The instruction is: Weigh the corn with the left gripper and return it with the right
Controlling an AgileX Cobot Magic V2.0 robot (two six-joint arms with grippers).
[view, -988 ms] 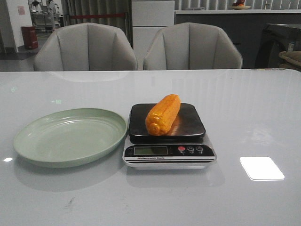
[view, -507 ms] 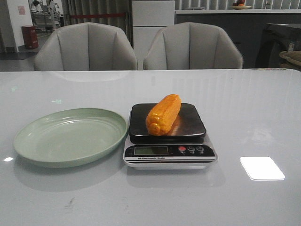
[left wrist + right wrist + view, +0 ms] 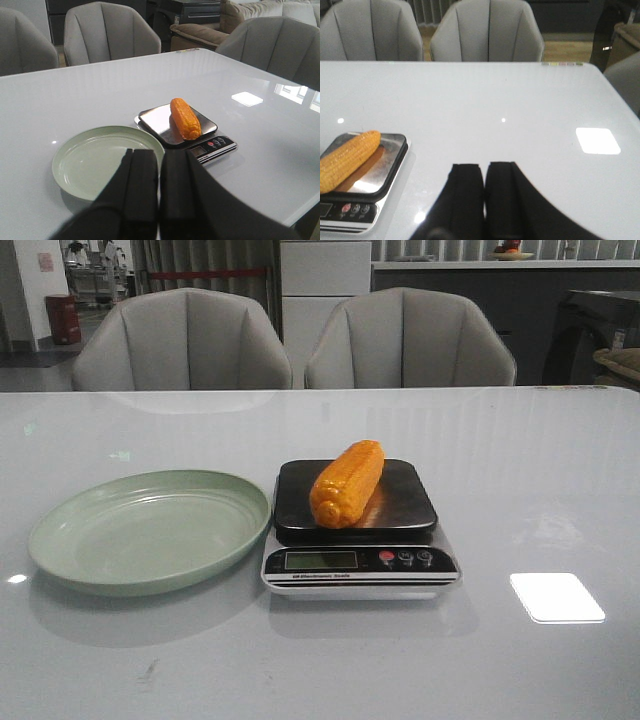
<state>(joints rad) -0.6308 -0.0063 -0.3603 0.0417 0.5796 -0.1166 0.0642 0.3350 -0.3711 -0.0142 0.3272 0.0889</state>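
The orange-yellow corn (image 3: 347, 483) lies on the scale's (image 3: 360, 562) black platform at the table's middle. It also shows in the left wrist view (image 3: 185, 118) and the right wrist view (image 3: 346, 159). An empty pale green plate (image 3: 150, 530) sits just left of the scale. My left gripper (image 3: 160, 152) is shut and empty, held back above the near side of the plate (image 3: 100, 160). My right gripper (image 3: 485, 167) is shut and empty, over bare table to the right of the scale (image 3: 355, 200). Neither gripper shows in the front view.
Two grey chairs (image 3: 180, 340) stand behind the table's far edge. A bright light patch (image 3: 556, 597) lies on the glossy white tabletop right of the scale. Another chair (image 3: 272, 47) stands at the table's right side.
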